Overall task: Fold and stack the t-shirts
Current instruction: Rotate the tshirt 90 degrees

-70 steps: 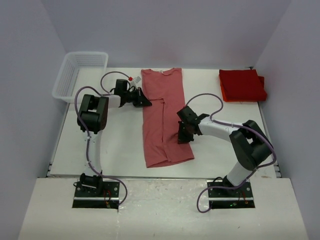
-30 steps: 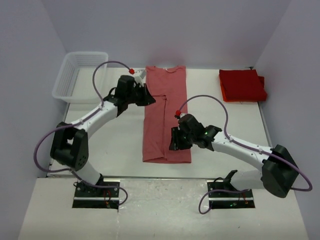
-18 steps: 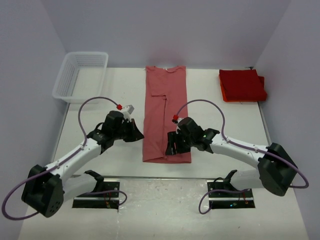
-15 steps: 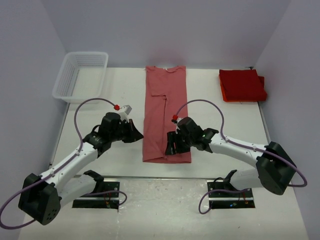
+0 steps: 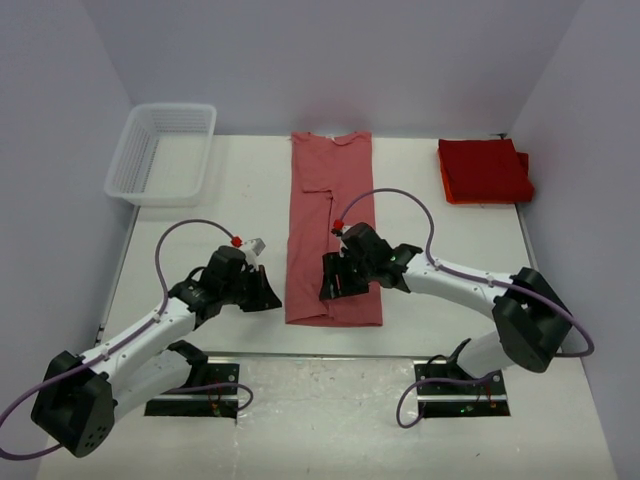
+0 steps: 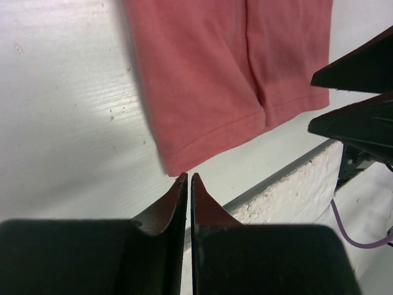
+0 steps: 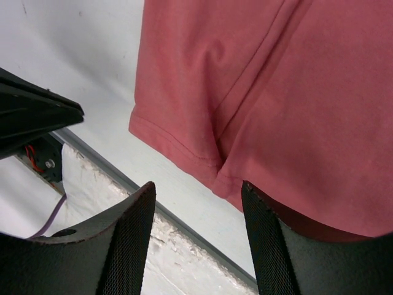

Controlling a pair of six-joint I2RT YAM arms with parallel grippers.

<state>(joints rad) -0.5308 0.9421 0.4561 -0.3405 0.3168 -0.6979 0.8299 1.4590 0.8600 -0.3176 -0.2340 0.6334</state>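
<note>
Left tool (image 6: 189, 177) pinched, beside salmon t-shirt (image 6: 209, 80) hem — right tool (image 7: 196, 187) parted, above

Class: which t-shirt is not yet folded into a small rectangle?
The faded salmon-red t-shirt in the middle: it lies as a long strip, while the deep red t-shirts sit stacked as compact rectangles.

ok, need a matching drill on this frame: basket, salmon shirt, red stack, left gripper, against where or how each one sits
1 basket
2 salmon shirt
3 red stack
4 left gripper

A far right corner
B shut, just off the shirt's near left corner
C far left corner
D laid out long down the middle

Pairs: 1-C, 2-D, 3-A, 4-B
</note>
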